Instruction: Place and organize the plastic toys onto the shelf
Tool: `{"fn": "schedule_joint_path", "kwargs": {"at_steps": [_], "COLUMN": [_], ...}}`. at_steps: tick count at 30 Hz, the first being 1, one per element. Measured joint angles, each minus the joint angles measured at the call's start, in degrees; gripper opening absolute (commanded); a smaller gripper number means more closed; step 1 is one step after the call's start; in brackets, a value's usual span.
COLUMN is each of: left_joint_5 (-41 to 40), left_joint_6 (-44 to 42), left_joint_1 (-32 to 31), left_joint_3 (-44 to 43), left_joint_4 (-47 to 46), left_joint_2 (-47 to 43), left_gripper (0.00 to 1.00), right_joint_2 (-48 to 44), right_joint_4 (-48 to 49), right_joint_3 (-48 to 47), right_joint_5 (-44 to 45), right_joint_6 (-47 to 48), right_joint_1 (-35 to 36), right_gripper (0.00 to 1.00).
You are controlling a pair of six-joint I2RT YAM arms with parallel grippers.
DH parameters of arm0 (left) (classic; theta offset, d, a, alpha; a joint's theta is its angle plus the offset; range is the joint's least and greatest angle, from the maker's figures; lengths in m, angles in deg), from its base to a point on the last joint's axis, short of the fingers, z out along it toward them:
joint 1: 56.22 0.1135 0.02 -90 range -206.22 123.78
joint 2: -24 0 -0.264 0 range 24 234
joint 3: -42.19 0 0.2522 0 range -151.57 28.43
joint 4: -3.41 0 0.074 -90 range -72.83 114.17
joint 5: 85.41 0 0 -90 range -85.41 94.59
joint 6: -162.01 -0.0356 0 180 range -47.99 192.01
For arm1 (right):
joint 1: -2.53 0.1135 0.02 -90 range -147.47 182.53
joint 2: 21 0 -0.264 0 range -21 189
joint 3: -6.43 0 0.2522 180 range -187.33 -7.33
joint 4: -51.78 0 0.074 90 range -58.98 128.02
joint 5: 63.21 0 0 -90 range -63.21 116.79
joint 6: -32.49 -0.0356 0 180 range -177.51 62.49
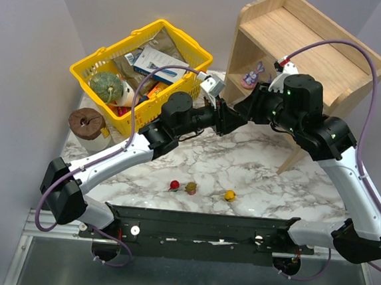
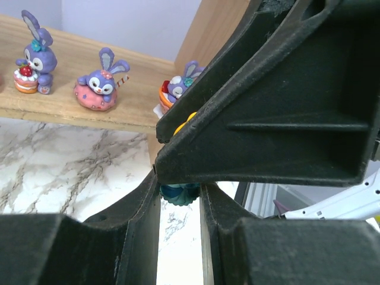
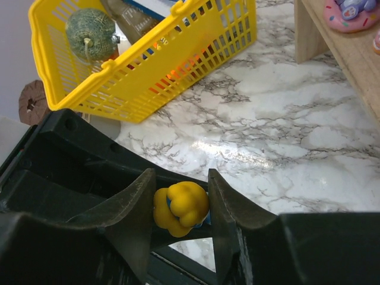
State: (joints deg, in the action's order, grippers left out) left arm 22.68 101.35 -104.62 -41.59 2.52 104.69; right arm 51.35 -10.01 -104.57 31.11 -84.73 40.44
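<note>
- In front of the lower tier (image 2: 71, 110) of the shelf (image 1: 300, 32), over the far right part of the tabletop (image 1: 242, 167), my two hands meet tip to tip around one small figurine.
- My left hand (image 2: 179, 184) is clamped tight on what looks like the teal base of the yellow toy (image 3: 181, 208). That leaves the yellow top free for the other hand to take.
- The fingers of my right hand (image 3: 180, 178) stand close on either side of that yellow top. I cannot tell whether they are pressing it or only flanking it (the gap is too fine in the wrist view).
- I judge this a handover. The shelf stands at the far right corner, on my right arm's side, so that hand is better placed to reach in.
- Four purple long-eared toys (image 2: 100, 80) stand upright near the front edge of the lower tier, spaced apart, the rightmost partly hidden. The empty upper tier suggests where this one belongs.
- Near the tabletop's near edge wait a red toy (image 1: 174, 184) and an olive-brown toy (image 1: 190, 188) just beside each other. A second yellow toy (image 1: 229, 195) sits a little to their right.
- If my left hand lets go before the right has a firm hold, the toy could drop.
</note>
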Motion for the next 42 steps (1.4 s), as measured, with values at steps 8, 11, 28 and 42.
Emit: {"fn": "schedule_joint_path", "kwargs": {"at_steps": [8,11,28,42], "left_joint_5": [-0.6,-0.7,-1.0,-0.3], "left_joint_6": [0.8,0.4,-12.7,-12.8], "left_joint_1": [0.1,0.1,0.1,0.1], "left_joint_3": [0.0,-0.5,2.9,4.7], "left_joint_4": [-0.6,-0.4,7.5,16.2], "left_joint_2": [0.0,-0.2,-19.2,-15.6], "left_gripper": [0.63,0.91,0.99,0.99], "right_joint_2": [0.2,0.8,8.3,9.0], "right_joint_4": [-0.2,-1.2,-9.1,-11.9], "right_joint_3": [-0.8,-2.6,-32.8,-29.7], "right_joint_5": [1.2,2.2,9.0,-6.7], "right_joint_6": [0.3,0.8,15.4,22.6], "right_joint_1": [0.0,0.0,-12.9,-36.9], "right_gripper": [0.01,0.01,0.01,0.01]}}
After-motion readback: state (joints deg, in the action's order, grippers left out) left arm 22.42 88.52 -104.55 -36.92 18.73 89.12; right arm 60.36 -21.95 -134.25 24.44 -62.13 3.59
